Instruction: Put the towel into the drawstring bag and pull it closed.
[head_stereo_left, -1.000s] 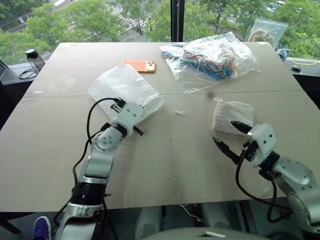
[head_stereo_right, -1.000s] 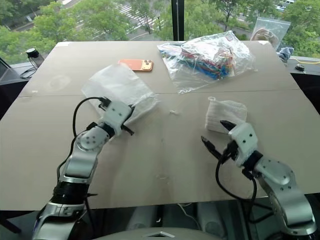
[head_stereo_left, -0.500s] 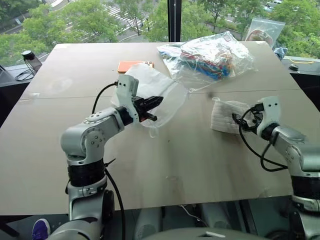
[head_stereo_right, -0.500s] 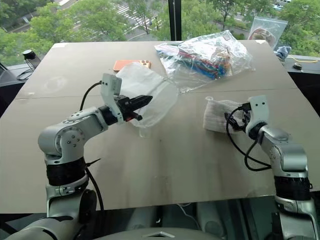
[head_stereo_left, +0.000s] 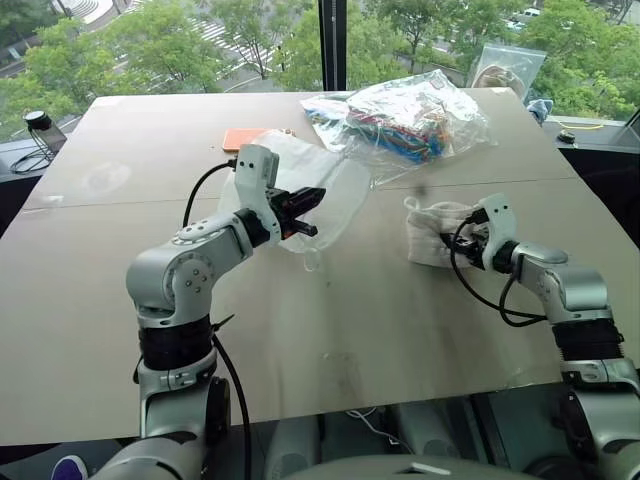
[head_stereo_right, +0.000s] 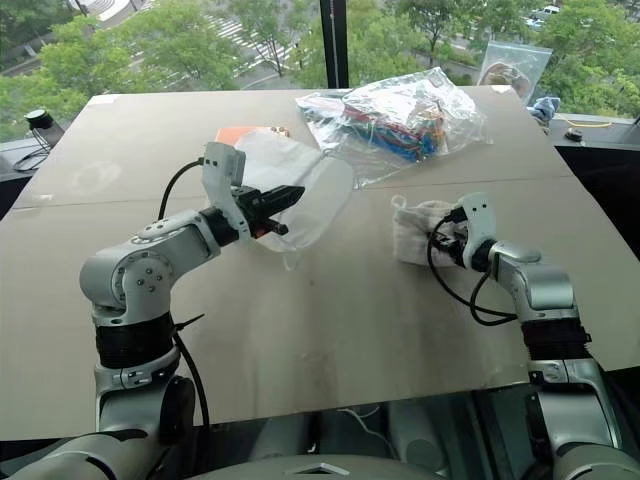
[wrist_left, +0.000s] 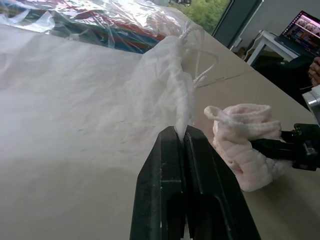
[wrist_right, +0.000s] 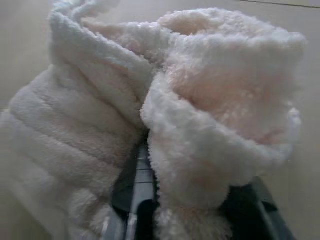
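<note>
Inspecting progress, you have both task items in hand but nothing yet packed. Your left pincer is clenched on a gathered fold at the mouth edge of the white semi-sheer fabric drawstring bag, holding it lifted above the tan counter; the thin white cords hang loose near that edge, undrawn, and the mouth is not visibly spread wide. Your right pincer sits at the small folded white towel with ribbed, fluffy texture, and the right wrist view shows a fold of the pile wrapped between the dark fingers, so I judge it grasping the towel, which rests on the counter well apart from the bag, on your right side. Remaining, by my reading: lift the towel, carry it across to the bag, open the mouth enough to receive it, push it in, then pull the cords tight. I judge the task at an early stage, with the grasps made and the insertion and closing outstanding. Note the clear crinkly plastic bag of colourful items and the orange phone lying beyond the work area; neither obstructs the transfer path. The one-sided hold on the bag may let the mouth collapse during insertion.
</note>
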